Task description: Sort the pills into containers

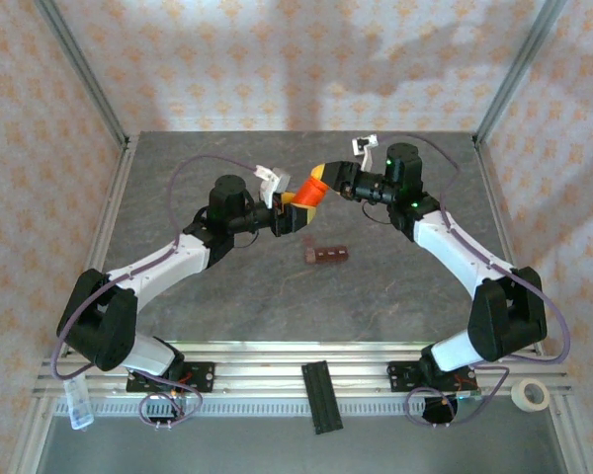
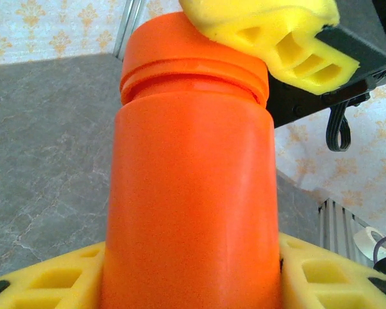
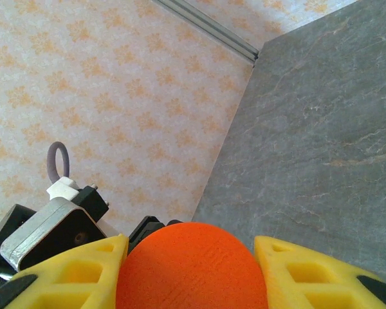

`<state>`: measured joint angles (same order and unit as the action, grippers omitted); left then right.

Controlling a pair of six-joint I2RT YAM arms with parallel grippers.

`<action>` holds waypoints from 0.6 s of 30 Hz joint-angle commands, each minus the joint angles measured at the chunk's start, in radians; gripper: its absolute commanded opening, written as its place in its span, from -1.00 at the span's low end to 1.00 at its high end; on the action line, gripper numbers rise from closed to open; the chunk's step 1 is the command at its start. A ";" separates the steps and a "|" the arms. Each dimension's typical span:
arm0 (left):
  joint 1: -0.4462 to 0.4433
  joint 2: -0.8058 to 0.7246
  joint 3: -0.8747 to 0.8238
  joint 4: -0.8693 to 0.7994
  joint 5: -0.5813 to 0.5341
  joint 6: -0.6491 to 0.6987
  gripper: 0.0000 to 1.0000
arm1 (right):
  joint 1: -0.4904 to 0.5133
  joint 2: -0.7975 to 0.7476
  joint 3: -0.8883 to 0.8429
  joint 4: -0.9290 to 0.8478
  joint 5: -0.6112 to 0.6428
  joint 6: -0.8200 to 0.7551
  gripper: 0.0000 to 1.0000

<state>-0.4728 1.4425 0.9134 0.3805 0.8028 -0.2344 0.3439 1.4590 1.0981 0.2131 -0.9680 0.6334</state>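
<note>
A grey, stone-patterned table (image 1: 227, 296) stands inside a frame of aluminium posts (image 1: 79, 69), backed by cream walls (image 1: 277, 59) printed with small orange motifs. On the rail at the near edge lie a black ribbed bar (image 1: 321, 397) and, to the right, a roll of tape (image 1: 530, 395).

The two arms meet above the far middle of the table. The left gripper (image 1: 289, 202) has its yellow fingers (image 2: 51, 280) clamped on the body of an orange bottle (image 1: 311, 193), which it holds tilted in the air. The right gripper (image 1: 328, 176) has its fingers (image 3: 309, 270) closed on the bottle's cap (image 3: 190, 267).

The containers (image 1: 326, 256), a small reddish-brown strip, lie flat on the table, nearer than both grippers and a little to their right, touching neither.

What is inside the bottle is hidden. The strip's compartments show as small pale squares. The left wrist view cuts off the bottle's base.
</note>
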 commanded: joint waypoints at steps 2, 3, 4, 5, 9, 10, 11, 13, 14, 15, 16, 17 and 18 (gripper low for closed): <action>-0.008 -0.019 0.033 -0.041 0.003 0.074 -1.00 | -0.013 -0.023 0.027 0.002 0.105 0.033 -0.31; -0.007 -0.019 0.037 -0.055 -0.012 0.090 -1.00 | -0.005 -0.022 0.030 -0.018 0.112 0.030 -0.16; -0.008 -0.019 0.040 -0.071 -0.028 0.102 -1.00 | 0.004 -0.023 0.034 -0.032 0.116 0.027 0.04; -0.010 -0.020 0.046 -0.092 -0.047 0.118 -1.00 | 0.015 -0.024 0.037 -0.050 0.126 0.024 0.25; -0.011 -0.027 0.056 -0.154 -0.137 0.188 -1.00 | 0.031 -0.037 0.055 -0.137 0.192 0.022 0.65; -0.011 -0.029 0.056 -0.166 -0.161 0.207 -1.00 | 0.031 -0.038 0.062 -0.166 0.215 0.023 0.70; -0.014 -0.032 0.054 -0.177 -0.194 0.226 -1.00 | 0.031 -0.037 0.073 -0.206 0.246 0.028 0.76; -0.022 -0.039 0.049 -0.195 -0.253 0.268 -1.00 | 0.031 -0.028 0.090 -0.255 0.284 0.056 0.82; -0.028 -0.042 0.049 -0.205 -0.288 0.295 -1.00 | 0.031 -0.020 0.095 -0.273 0.298 0.077 0.83; -0.037 -0.043 0.050 -0.218 -0.321 0.322 -1.00 | 0.031 -0.010 0.101 -0.292 0.308 0.096 0.84; -0.045 -0.042 0.051 -0.231 -0.353 0.347 -1.00 | 0.033 -0.001 0.103 -0.301 0.315 0.107 0.85; -0.057 -0.044 0.053 -0.243 -0.387 0.373 -1.00 | 0.035 0.007 0.107 -0.319 0.328 0.124 0.85; -0.067 -0.043 0.055 -0.251 -0.416 0.397 -1.00 | 0.038 0.017 0.109 -0.327 0.334 0.135 0.86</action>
<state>-0.5125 1.4395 0.9306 0.1623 0.5144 0.0463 0.3710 1.4563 1.1721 -0.0441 -0.7010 0.7177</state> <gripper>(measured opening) 0.515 0.925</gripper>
